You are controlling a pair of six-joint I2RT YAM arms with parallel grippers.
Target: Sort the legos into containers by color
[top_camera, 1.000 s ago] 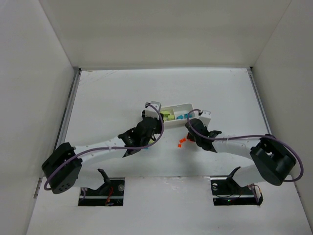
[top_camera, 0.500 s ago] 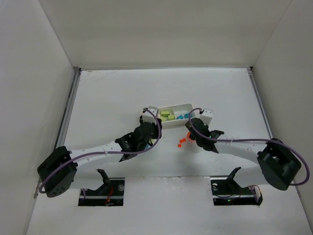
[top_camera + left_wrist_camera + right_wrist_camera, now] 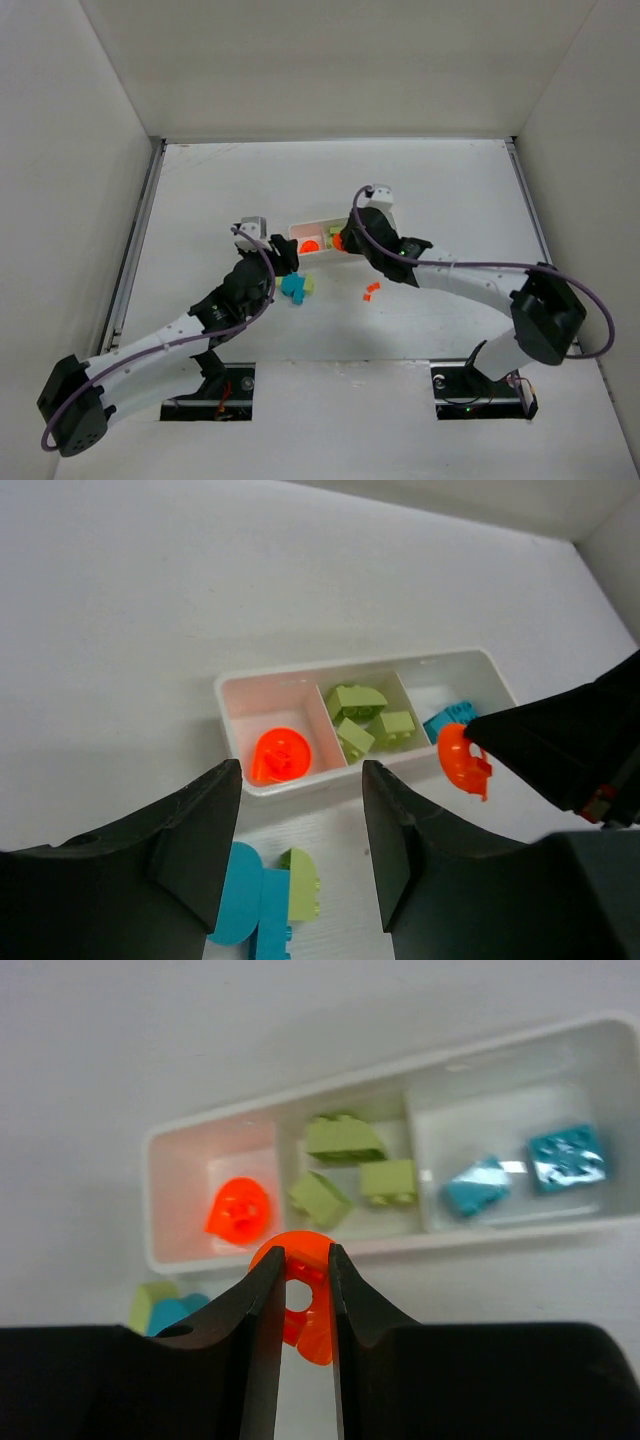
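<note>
The white tray (image 3: 480,1237) has three compartments: an orange round lego (image 3: 238,1210) in the left one, pale green legos (image 3: 340,1138) in the middle, cyan legos (image 3: 565,1157) in the right. My right gripper (image 3: 303,1258) is shut on an orange round lego (image 3: 312,1335), held above the tray's near wall at the left-middle divider. It also shows in the left wrist view (image 3: 462,762). My left gripper (image 3: 300,850) is open and empty, just short of the tray (image 3: 300,780). A cyan lego (image 3: 250,900) and a green lego (image 3: 302,885) lie joined on the table between its fingers.
In the top view the right arm covers the right part of the tray (image 3: 305,228). The cyan and green pair (image 3: 295,287) lies in front of the tray. Small orange legos (image 3: 368,291) lie on the table to the right of that pair.
The right gripper has swung left and back over the tray's near wall with the orange lego. The left arm has pulled back to the left, uncovering the cyan and green pair.
</note>
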